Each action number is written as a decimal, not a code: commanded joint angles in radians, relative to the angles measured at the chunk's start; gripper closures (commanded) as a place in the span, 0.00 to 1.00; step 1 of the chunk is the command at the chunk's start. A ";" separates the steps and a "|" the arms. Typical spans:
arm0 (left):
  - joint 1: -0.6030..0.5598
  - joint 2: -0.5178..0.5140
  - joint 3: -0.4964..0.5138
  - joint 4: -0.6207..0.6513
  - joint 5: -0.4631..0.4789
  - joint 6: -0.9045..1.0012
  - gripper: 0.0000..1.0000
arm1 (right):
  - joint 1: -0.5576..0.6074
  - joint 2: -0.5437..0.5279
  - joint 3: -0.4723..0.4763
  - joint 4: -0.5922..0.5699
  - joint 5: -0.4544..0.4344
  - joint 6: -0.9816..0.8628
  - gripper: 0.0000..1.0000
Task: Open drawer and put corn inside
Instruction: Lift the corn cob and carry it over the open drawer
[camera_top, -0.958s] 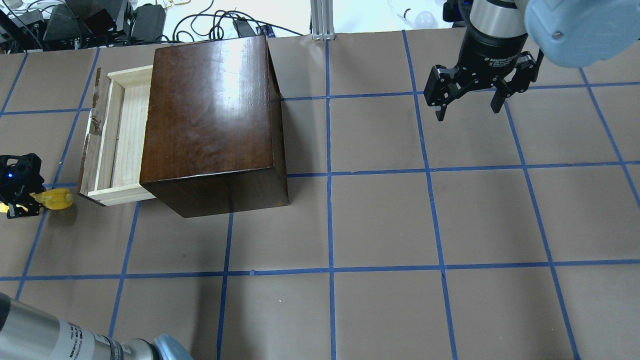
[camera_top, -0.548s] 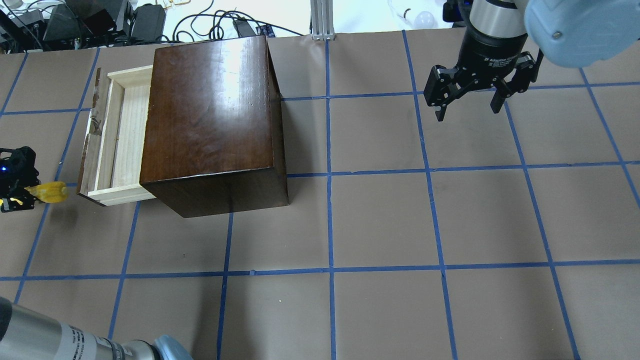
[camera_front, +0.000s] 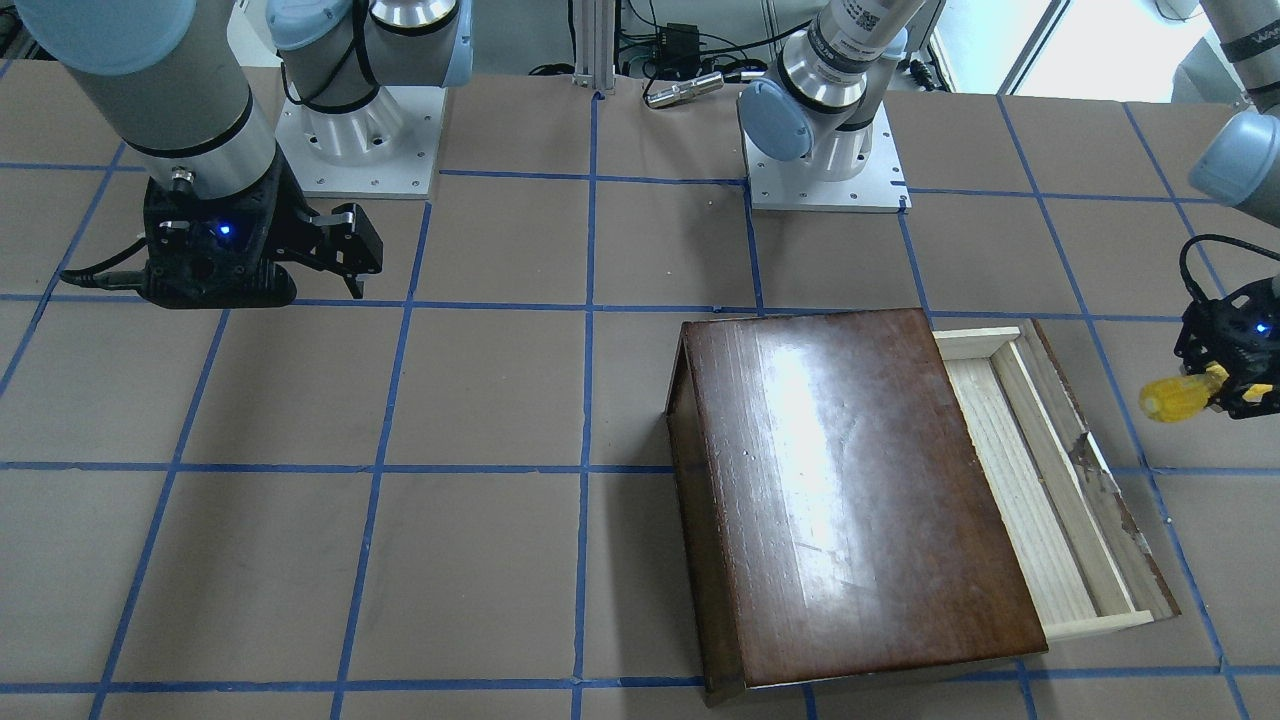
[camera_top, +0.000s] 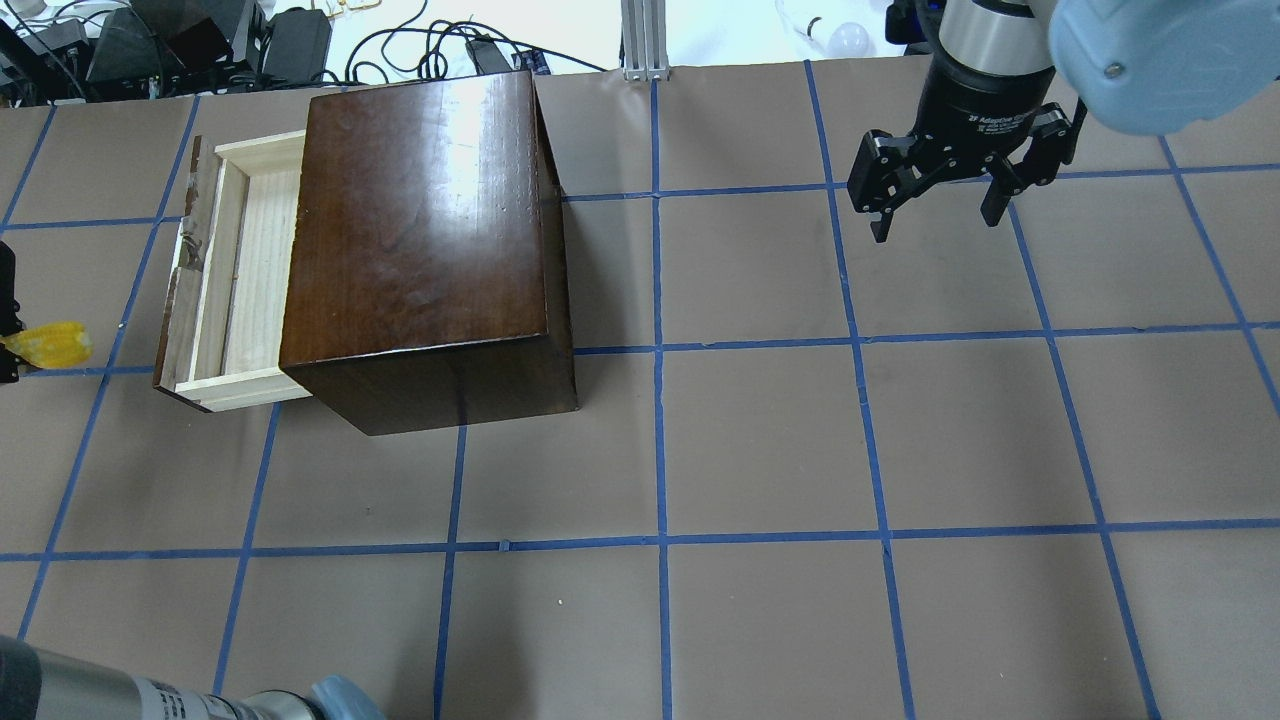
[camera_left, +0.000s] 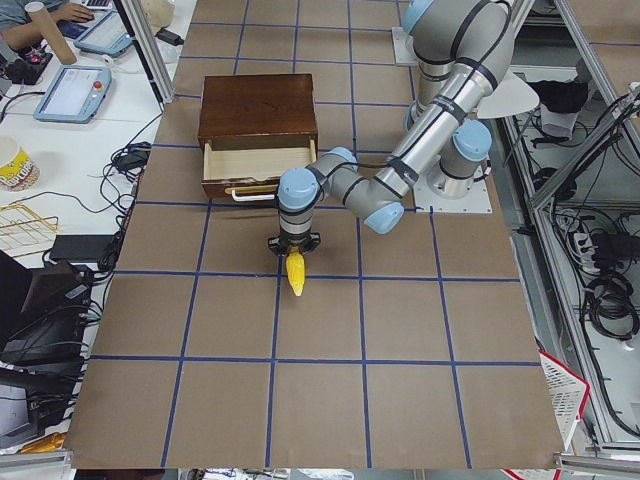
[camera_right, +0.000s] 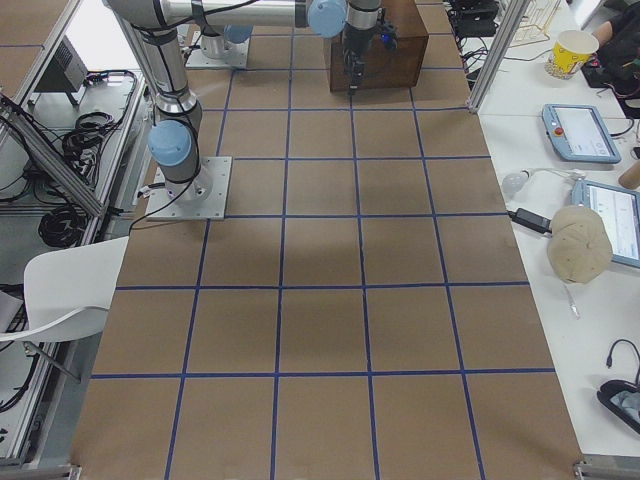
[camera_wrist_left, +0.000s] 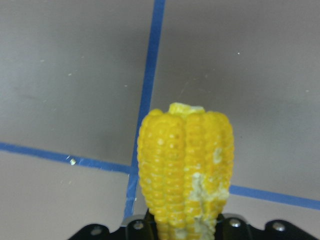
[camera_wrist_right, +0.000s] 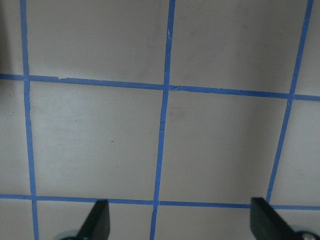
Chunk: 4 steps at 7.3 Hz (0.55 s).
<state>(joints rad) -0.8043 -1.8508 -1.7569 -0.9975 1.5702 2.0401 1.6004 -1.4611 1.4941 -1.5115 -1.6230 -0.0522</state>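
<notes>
Left gripper (camera_front: 1222, 383) was clamped on the butt end of the corn (camera_front: 1170, 397), and on the left wrist feed I saw the cob end-on, running straight out along the fingers with bare table (camera_wrist_left: 75, 75) beyond its tip. I judged it was hanging tip-down and off the surface, though I could not tell how high.

Next out from the cob was the drawer (camera_front: 1010, 480), pulled open and empty. The corn sat just outside its dark front panel (camera_front: 1110, 490), on the side away from the box (camera_front: 850, 490). So the coming move was a short carry toward the box, over that panel. Only a narrow strip of tray showed, and its long side ran across my line of travel. I reckoned the cob would do best released so that it fell lengthways along that strip.

Farthest off, well beyond the box, the right gripper (camera_top: 937, 225) hung with its fingers spread and nothing between them. The left arm was far nearer, and it had the corn.
</notes>
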 joint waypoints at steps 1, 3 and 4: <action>-0.068 0.050 0.126 -0.202 -0.004 -0.292 1.00 | 0.000 -0.001 0.000 -0.001 0.000 0.000 0.00; -0.130 0.064 0.195 -0.273 -0.044 -0.601 1.00 | 0.000 0.001 0.000 0.001 0.000 0.000 0.00; -0.174 0.071 0.200 -0.273 -0.041 -0.758 1.00 | 0.001 -0.001 0.000 0.001 0.000 0.000 0.00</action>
<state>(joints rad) -0.9271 -1.7888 -1.5778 -1.2528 1.5336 1.4853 1.6002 -1.4608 1.4941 -1.5111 -1.6229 -0.0521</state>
